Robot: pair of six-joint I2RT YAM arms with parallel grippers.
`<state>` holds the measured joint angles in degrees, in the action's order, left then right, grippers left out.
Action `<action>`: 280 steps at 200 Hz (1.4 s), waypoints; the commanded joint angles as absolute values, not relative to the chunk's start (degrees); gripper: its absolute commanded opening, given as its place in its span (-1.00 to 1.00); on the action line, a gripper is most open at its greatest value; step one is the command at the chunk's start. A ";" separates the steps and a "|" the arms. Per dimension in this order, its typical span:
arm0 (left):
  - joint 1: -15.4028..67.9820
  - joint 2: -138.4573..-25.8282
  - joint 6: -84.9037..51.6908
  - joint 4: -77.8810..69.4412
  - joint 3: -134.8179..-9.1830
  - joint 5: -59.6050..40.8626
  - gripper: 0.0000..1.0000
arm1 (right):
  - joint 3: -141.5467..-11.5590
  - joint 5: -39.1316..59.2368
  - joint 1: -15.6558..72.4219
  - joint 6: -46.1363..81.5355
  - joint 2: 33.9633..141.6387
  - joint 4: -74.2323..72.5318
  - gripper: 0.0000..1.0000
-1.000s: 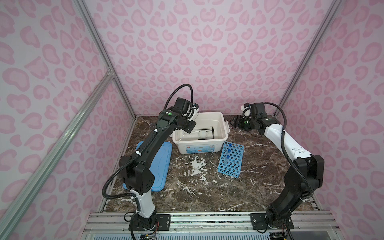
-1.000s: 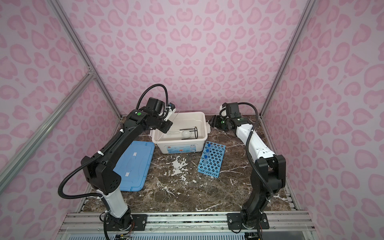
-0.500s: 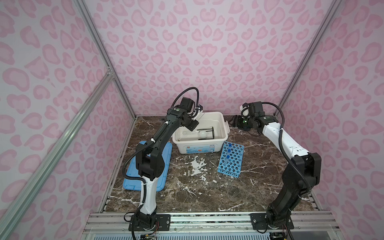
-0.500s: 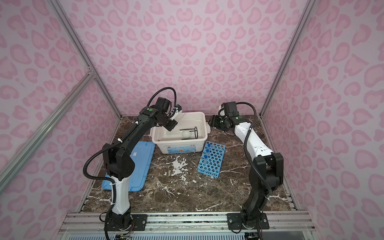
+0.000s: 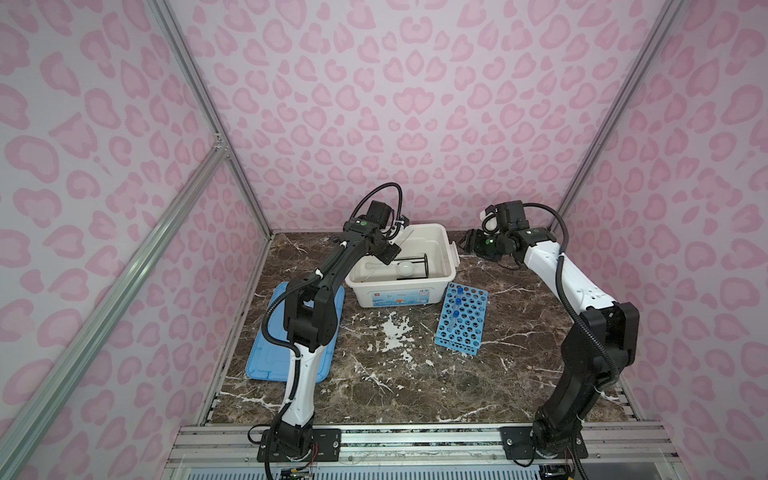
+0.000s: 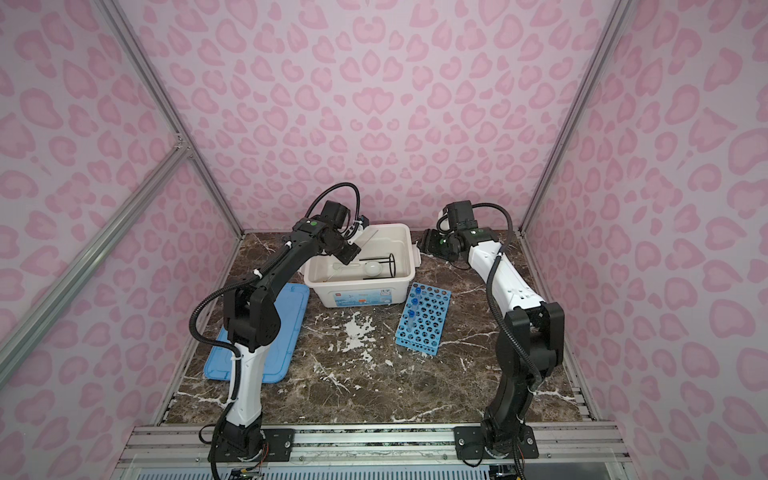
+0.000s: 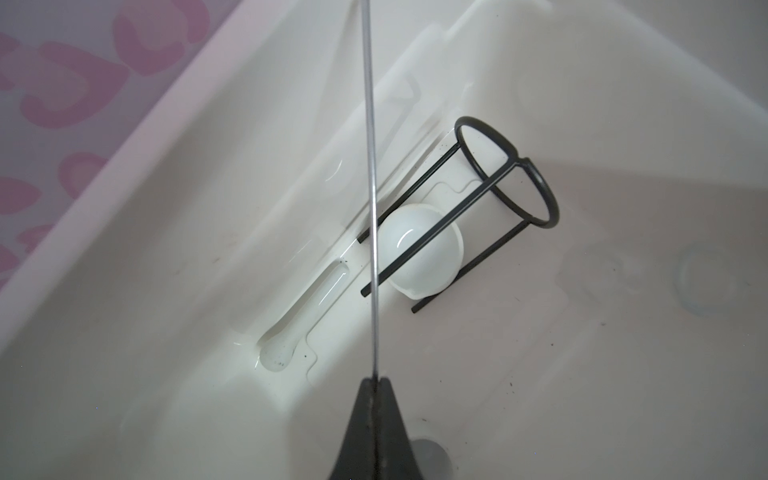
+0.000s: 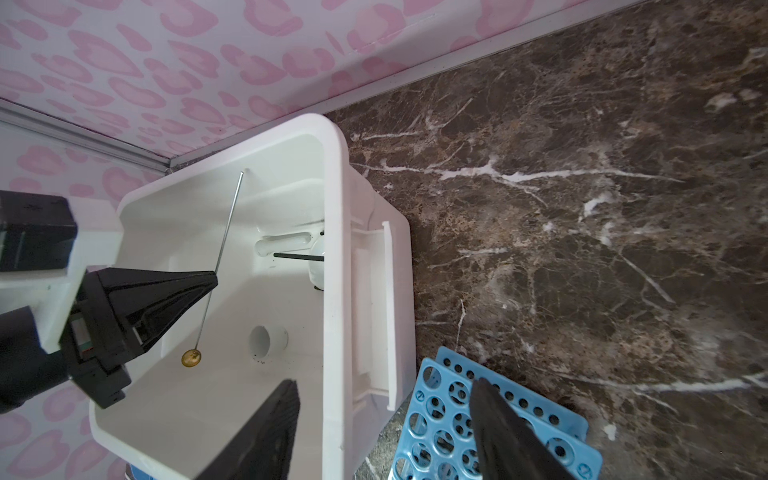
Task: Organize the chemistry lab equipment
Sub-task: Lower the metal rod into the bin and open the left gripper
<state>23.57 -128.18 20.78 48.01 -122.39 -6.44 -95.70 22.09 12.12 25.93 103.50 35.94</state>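
Blue lid (image 5: 266, 357) is lying flat on the table at far left, off the box. Left gripper (image 7: 376, 384) is pinching a thin metal rod (image 7: 371, 166), jaws pressed tight on it, and is holding it over the open storage box (image 5: 451, 257).

Lying inside the box:
- pestle (image 7: 307, 307)
- shallow dish (image 7: 419, 253)
- ring stand (image 7: 507, 174), on its side
- white cup (image 8: 268, 341)
- possibly a faint clear beaker (image 7: 702, 282)

Blue rack (image 5: 463, 320) is resting on the table just beside the box, with three capped tubes (image 5: 457, 307) sitting in it. Right gripper (image 8: 384, 386) is hovering near the box's right rim, jaws spread and empty.

Judgement: most pieces are boxed. The rod is awaiting release, and the rack and lid probably remain.
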 commanded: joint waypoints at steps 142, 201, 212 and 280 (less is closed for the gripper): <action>24.24 -130.26 19.97 45.53 -115.18 -8.27 -0.93 | -96.68 22.94 12.35 26.02 105.61 35.95 0.34; 24.26 -130.34 19.45 45.83 -113.96 -7.73 -0.89 | -96.35 23.29 12.34 26.31 105.56 35.52 0.34; 24.26 -130.34 19.29 45.88 -113.57 -7.73 -0.89 | -96.15 23.29 12.31 26.30 105.47 35.44 0.34; 24.33 -129.84 18.64 46.12 -113.20 -7.13 -0.63 | -94.84 22.94 12.33 26.55 104.43 34.82 0.34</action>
<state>24.27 -129.84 19.05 45.39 -113.14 -7.49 -95.46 22.76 12.27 26.35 104.77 36.01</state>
